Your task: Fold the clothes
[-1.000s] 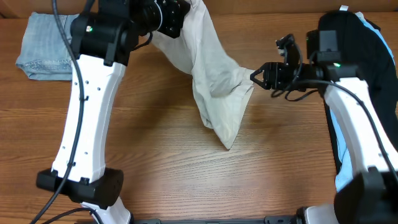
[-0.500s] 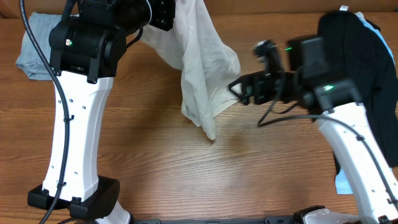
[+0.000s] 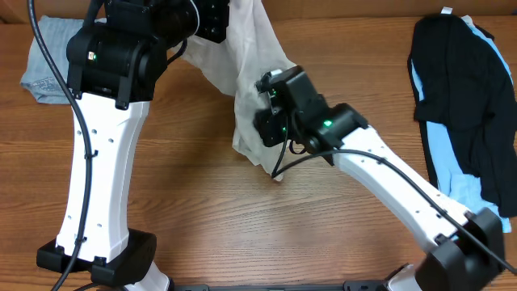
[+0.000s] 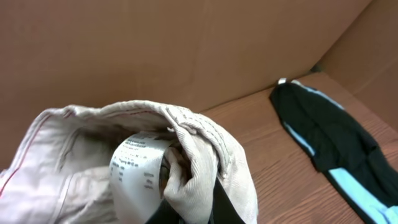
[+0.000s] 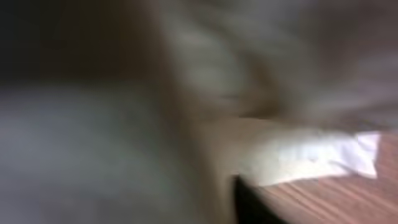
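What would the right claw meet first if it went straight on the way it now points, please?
Most likely the hanging beige khaki shorts: the right claw points straight into that cloth, and its wrist view shows mostly blurred beige fabric. Whether they touch is unclear.

Overhead light: bright, even; soft shadows on brown wooden table (image 3: 202, 234).
Left wrist focus: fairly sharp, evenly lit.
Right wrist focus: heavy blur, light beige khaki cotton shorts (image 5: 186, 124) smeared, dark top-left corner.
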You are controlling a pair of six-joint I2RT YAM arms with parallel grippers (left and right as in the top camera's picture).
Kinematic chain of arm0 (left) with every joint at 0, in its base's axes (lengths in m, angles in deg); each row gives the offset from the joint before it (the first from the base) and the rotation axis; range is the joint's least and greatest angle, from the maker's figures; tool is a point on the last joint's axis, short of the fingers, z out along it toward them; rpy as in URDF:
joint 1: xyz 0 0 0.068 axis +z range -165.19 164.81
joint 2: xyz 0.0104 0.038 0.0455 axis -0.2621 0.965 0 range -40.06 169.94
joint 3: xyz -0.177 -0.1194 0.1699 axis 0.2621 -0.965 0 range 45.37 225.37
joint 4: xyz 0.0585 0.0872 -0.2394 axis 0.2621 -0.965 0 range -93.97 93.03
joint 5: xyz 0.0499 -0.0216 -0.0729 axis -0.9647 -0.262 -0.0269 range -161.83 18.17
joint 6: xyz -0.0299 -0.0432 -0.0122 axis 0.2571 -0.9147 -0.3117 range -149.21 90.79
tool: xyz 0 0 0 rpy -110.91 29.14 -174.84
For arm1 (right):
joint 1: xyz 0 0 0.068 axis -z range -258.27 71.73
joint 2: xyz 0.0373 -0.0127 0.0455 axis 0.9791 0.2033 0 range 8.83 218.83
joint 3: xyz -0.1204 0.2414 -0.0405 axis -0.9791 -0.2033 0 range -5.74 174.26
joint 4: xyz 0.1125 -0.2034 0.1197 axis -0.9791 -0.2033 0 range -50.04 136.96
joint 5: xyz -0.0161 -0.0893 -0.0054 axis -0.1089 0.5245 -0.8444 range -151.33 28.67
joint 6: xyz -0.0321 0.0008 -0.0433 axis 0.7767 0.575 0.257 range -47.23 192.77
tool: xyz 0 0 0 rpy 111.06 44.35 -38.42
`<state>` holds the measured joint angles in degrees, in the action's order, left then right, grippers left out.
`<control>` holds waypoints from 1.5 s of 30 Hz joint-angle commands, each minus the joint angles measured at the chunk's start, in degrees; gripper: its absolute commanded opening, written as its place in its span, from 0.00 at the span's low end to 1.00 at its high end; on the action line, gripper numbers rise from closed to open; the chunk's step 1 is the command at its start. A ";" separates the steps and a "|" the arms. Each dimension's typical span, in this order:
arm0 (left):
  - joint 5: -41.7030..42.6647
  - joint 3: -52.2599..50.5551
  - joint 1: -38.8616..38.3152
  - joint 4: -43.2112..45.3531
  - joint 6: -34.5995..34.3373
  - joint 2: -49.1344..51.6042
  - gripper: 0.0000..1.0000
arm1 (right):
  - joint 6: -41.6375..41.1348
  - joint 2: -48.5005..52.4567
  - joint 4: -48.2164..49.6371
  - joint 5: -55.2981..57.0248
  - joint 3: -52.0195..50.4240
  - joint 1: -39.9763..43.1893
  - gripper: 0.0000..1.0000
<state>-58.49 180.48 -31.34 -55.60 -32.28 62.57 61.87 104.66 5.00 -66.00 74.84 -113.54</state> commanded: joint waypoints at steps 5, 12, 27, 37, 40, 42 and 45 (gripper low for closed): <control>-8.28 2.03 -0.39 -1.46 0.28 -5.09 0.04 | -1.42 -4.22 -3.82 3.69 0.09 2.97 0.04; -18.05 2.03 -0.39 -6.71 1.44 -8.92 0.04 | -1.09 -16.50 -12.87 3.54 1.11 8.92 0.04; -19.56 1.88 -0.39 -24.33 1.77 -14.32 0.04 | -0.46 -38.53 -19.32 3.56 3.34 16.28 0.04; -19.54 1.88 -0.39 -31.28 1.79 -1.09 0.04 | 3.65 -18.49 -17.53 3.78 2.12 16.41 0.04; -19.54 1.88 -0.39 -32.41 1.79 4.42 0.04 | 3.69 -11.10 -15.96 4.22 2.12 17.59 0.04; -19.54 1.88 -0.39 -32.74 1.79 8.66 0.04 | 3.67 -6.80 -15.08 4.20 2.12 19.41 0.04; -19.54 1.88 -0.39 -32.50 1.79 15.82 0.04 | 3.89 -0.48 -13.68 4.20 2.12 24.70 0.04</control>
<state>-75.97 181.33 -32.19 -88.24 -31.84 73.82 65.17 100.66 -9.68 -64.05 77.04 -94.26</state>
